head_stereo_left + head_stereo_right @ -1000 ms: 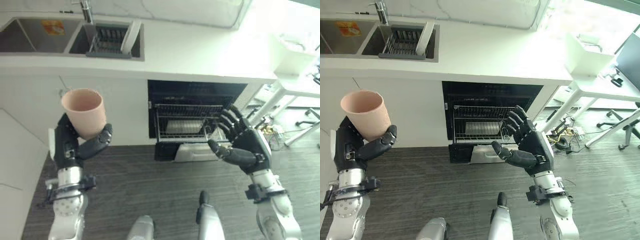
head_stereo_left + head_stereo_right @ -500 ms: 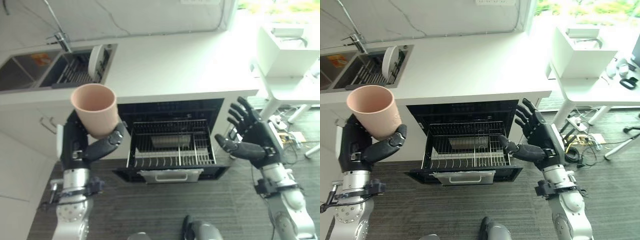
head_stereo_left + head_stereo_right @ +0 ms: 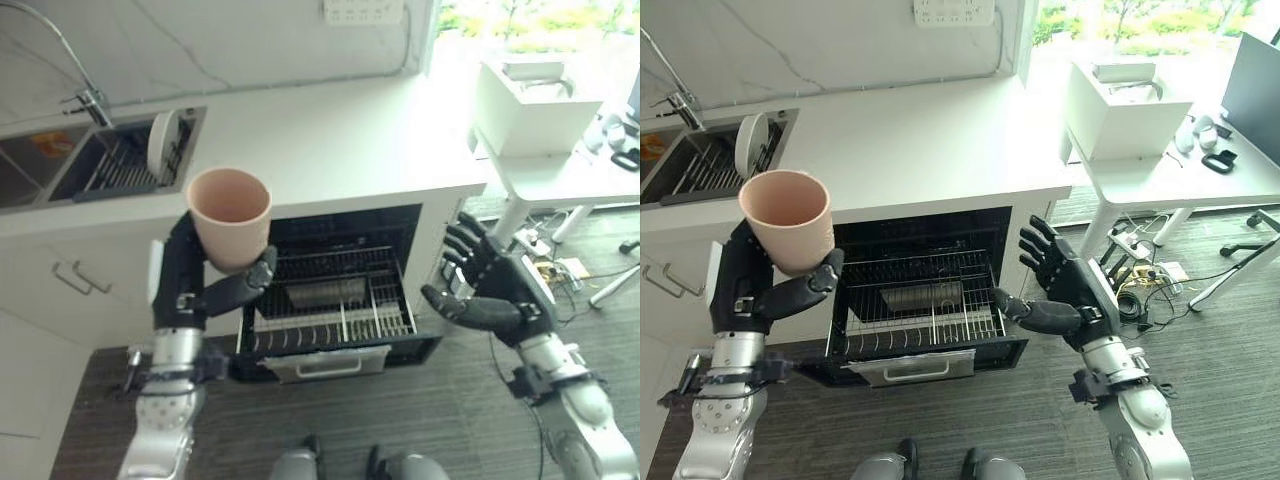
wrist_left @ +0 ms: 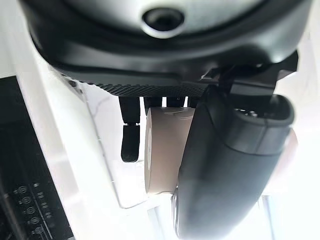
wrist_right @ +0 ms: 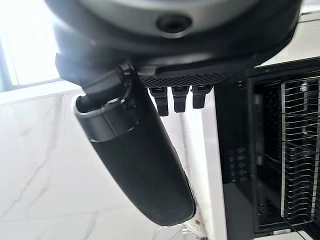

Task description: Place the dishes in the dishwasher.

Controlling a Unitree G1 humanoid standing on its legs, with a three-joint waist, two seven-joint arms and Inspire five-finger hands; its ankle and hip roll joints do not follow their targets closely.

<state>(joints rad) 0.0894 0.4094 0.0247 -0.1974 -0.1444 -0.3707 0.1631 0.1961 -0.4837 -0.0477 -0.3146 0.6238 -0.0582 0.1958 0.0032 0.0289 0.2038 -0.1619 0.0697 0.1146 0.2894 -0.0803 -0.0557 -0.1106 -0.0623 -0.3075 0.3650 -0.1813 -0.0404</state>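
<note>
Dishwasher (image 3: 910, 300) open; left hand (image 3: 190, 285) grips raised cup (image 3: 229, 217).

No text, number or sign can be read in any view. An orange-yellow sticker (image 3: 50, 143) sits on the sink basin (image 3: 20, 185) at the far left, but its print is too small to make out. The white wall plate (image 3: 953, 11) above the surface (image 3: 920, 140) bears no legible marking, and neither does the pink cup (image 3: 788, 218).
</note>
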